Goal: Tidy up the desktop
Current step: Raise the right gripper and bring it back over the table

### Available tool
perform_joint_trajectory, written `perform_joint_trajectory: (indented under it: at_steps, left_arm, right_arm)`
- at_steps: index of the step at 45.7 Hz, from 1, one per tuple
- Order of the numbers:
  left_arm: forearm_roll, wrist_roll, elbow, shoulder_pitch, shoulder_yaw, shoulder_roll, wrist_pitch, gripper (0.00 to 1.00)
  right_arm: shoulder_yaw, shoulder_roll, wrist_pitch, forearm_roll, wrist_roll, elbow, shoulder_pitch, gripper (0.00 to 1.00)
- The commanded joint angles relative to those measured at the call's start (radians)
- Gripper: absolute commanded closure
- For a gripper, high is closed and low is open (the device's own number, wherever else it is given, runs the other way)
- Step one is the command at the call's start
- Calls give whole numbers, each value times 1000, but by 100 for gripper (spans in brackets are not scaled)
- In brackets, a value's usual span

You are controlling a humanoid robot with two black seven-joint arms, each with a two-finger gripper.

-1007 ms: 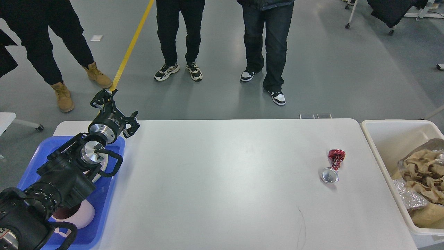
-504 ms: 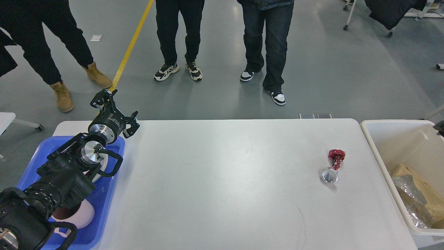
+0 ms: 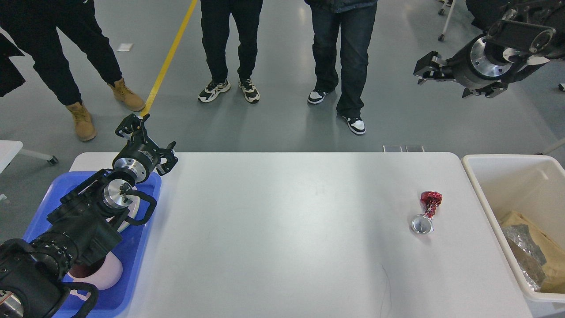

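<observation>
Your last loose item is a crushed red can (image 3: 427,211) lying on its side toward the right end of the white surface (image 3: 282,229), near the cream bin (image 3: 499,176) but well clear of its wall. Its silver end faces you and the twisted red body points away.

Your right claw (image 3: 450,81) hangs high above the floor beyond the far right corner, fingers spread with nothing between them. Your left claw (image 3: 148,141) sits over the far edge of the blue tray (image 3: 132,274), also spread and empty.

Expect the can to be very light and thin-walled: it will probably skate on the smooth top if you nudge it, and it gives further under a hard squeeze. The round silver end looks slick and likely to roll out of a pinch. You would do better to take it across the narrow pinched waist between the silver end and the red lump, where the creases give the fingers some bite. Come straight down, close gently, then carry it to the bin, which already holds brown paper (image 3: 536,247) and foil.
</observation>
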Motion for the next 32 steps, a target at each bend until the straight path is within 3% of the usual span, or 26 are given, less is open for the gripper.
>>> perform_joint_trajectory:
  at_steps: [1, 9, 16, 24, 32]
  left_arm:
    - [0, 0, 0, 0, 0, 0, 0, 3]
    - [1, 0, 0, 0, 0, 0, 0, 3]
    - [0, 0, 0, 0, 0, 0, 0, 3]
    - [1, 0, 0, 0, 0, 0, 0, 3]
    - [1, 0, 0, 0, 0, 0, 0, 3]
  right_arm:
    - [15, 6, 181, 4, 2, 107, 156, 0]
    - [-30, -14, 374, 4, 2, 260, 355, 0]
    - [-56, -22, 376, 4, 7, 285, 480, 0]
    - [-41, -31, 376, 5, 5, 280, 452, 0]
    - [7, -56, 376, 5, 5, 251, 279, 0]
